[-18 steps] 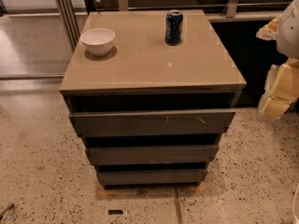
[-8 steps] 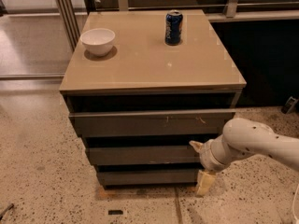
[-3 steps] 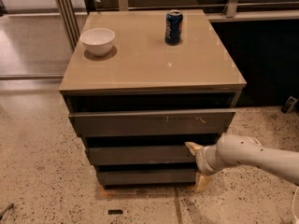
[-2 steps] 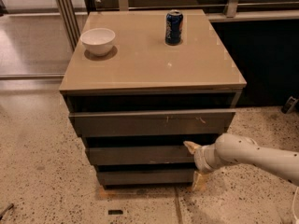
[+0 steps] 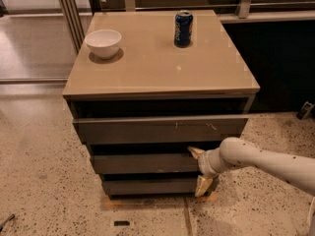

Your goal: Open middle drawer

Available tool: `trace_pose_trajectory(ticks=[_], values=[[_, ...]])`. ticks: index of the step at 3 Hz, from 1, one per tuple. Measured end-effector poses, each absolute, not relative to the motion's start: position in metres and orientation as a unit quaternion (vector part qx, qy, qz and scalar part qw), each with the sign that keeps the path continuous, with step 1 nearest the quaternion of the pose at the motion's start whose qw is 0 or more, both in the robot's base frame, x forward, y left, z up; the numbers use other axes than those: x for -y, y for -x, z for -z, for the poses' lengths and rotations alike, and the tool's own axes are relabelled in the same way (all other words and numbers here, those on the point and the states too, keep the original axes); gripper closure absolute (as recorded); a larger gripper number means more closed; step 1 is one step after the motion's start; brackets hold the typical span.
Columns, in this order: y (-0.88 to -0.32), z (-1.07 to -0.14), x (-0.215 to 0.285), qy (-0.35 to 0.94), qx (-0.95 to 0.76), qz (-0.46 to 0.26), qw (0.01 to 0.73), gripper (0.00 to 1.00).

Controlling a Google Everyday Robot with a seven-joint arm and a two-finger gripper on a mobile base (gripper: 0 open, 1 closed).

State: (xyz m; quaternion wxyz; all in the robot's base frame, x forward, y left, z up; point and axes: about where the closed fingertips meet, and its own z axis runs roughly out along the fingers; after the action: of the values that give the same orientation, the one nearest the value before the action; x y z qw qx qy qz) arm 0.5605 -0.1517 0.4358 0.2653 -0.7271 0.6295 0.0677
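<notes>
The middle drawer [image 5: 142, 163] is a plain dark grey-brown front, between the wider scratched top front [image 5: 157, 129] and the narrower bottom front [image 5: 147, 186]. My gripper [image 5: 200, 169] comes in from the right on a white arm and sits at the middle drawer's right end. Its fingers are spread. One pale fingertip [image 5: 195, 152] is at the drawer front's top edge and the other [image 5: 203, 186] hangs below it, in front of the bottom drawer. It holds nothing.
A white bowl [image 5: 104, 43] and a blue can [image 5: 183, 28] stand on the tan cabinet top [image 5: 162, 68]. Speckled floor surrounds the cabinet. A metal frame stands at back left, a dark space at right.
The arm came in from the right and moved left along the middle drawer. In the last second the gripper shifted slightly left, its upper fingertip reaching the drawer's top edge.
</notes>
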Motion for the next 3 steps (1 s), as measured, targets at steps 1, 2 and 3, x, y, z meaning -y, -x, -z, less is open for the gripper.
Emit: trace_pose_trajectory(ticks=[1,2,3], values=[[-0.575,-0.421,0.145,0.724,-0.632,-0.08,0.265,0.0],[-0.592,-0.395,0.142,0.715,-0.645,-0.096,0.252,0.0],[-0.592,-0.395,0.142,0.715,-0.645,-0.096,0.252,0.0]])
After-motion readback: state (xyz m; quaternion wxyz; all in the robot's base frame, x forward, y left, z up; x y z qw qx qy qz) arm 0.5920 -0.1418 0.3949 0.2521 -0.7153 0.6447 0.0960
